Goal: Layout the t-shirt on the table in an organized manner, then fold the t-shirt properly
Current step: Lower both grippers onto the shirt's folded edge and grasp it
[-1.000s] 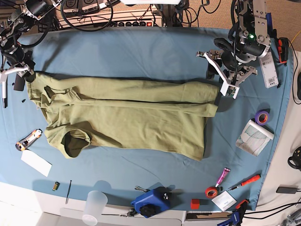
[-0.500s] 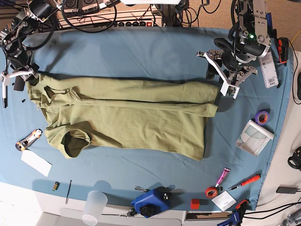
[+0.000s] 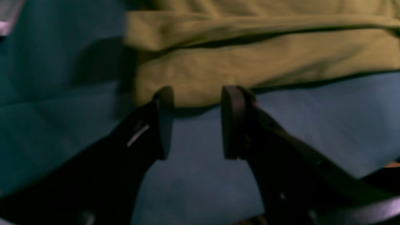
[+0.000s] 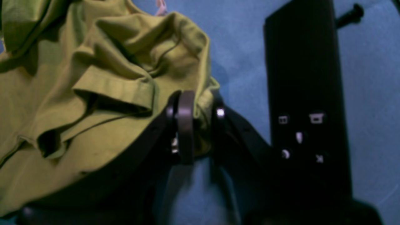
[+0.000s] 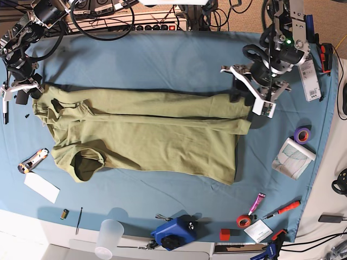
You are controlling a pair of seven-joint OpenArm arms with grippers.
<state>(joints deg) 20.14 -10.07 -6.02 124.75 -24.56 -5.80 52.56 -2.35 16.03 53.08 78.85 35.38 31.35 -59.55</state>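
Note:
The olive-green t-shirt [image 5: 152,135] lies spread lengthwise across the middle of the teal table [image 5: 162,59], its upper part folded over, its neck opening at the lower left. My right gripper [image 4: 201,125] is shut on a bunched fold of the t-shirt [image 4: 78,93] at its far left end; in the base view my right gripper [image 5: 30,89] is at the shirt's upper left corner. My left gripper [image 3: 195,125] stands open, its fingertips just at the edge of the t-shirt [image 3: 250,62]. In the base view my left gripper [image 5: 246,97] is at the shirt's upper right corner.
A black remote-like block [image 4: 303,93] lies just beside my right gripper. Small things ring the shirt: a utility knife [image 5: 32,158], a white card [image 5: 42,188], a plastic cup [image 5: 108,238], a blue device [image 5: 173,233], a purple tape roll [image 5: 302,134] and a screwdriver [image 5: 284,208].
My right gripper has closed on the shirt's left corner. My left gripper has shifted a little to the left, up to the shirt's right edge, staying open.

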